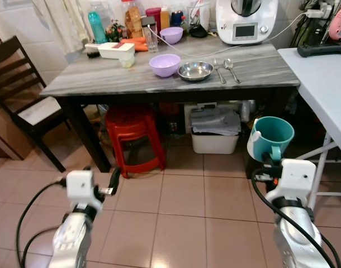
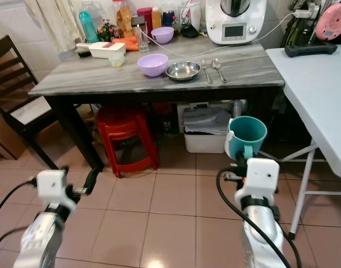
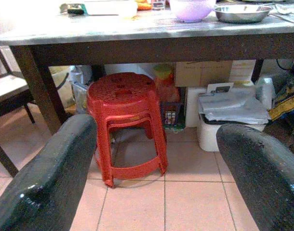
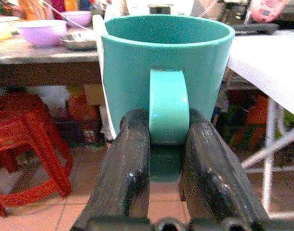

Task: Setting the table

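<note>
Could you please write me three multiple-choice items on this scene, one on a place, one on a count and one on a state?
1. Where is the red stool?
A. on the white table
B. under the grey table
C. on the chair

2. How many purple bowls stand on the grey table?
A. one
B. two
C. four

3. What is the right gripper doing?
A. hanging open
B. pinching a spoon
C. clamping the teal cup by its handle

Answers:
1. B: the stool stands on the floor tiles beneath the tabletop.
2. B: one beside the steel dish, one further back.
3. C: both fingers press the handle's sides.
</note>
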{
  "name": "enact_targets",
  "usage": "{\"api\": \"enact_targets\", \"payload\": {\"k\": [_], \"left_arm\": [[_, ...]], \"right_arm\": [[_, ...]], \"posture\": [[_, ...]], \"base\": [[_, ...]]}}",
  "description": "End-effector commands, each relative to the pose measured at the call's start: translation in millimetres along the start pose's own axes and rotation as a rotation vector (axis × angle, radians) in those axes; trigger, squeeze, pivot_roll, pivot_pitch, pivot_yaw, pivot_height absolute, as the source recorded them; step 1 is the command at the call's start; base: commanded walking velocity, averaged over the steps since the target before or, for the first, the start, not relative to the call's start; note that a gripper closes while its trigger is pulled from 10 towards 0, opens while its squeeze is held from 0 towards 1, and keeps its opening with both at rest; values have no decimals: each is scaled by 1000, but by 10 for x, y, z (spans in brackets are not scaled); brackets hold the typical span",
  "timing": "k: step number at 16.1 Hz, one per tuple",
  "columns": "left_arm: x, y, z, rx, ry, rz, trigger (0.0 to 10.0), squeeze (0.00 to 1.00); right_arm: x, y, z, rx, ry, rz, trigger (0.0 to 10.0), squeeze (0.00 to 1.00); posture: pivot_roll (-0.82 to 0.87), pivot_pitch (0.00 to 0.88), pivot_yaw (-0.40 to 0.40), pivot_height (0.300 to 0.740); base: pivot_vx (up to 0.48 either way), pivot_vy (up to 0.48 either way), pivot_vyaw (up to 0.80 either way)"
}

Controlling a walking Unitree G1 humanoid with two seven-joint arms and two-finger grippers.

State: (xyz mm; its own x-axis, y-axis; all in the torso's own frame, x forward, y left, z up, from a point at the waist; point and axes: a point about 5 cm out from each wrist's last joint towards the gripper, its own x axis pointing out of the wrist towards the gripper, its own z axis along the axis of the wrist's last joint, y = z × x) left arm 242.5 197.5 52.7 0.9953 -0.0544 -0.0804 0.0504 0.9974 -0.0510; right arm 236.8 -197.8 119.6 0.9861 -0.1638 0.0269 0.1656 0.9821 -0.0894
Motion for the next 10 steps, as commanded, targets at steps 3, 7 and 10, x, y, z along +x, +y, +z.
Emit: {"api": "enact_targets", "payload": {"k": [3,7,10], "left_arm": [[-47,-7,46,12,-22,-21,10000,0],[26,-59,95,-4,-37,-63,10000,0],[29,-81,114,-10,-41,-85,10000,0]], "right_arm": [[1,-41,76,-11,-41,-5,10000,0],[29,-9,103,-6,-51,3,10000,0],[17,-9,95,-3,-48,-2,10000,0]], "posture": [[-92,0,128,740],[-95,0,130,740],[-98,0,134,740]], "base": [[0,0,0],[66,0,0],[282,0,0]]}}
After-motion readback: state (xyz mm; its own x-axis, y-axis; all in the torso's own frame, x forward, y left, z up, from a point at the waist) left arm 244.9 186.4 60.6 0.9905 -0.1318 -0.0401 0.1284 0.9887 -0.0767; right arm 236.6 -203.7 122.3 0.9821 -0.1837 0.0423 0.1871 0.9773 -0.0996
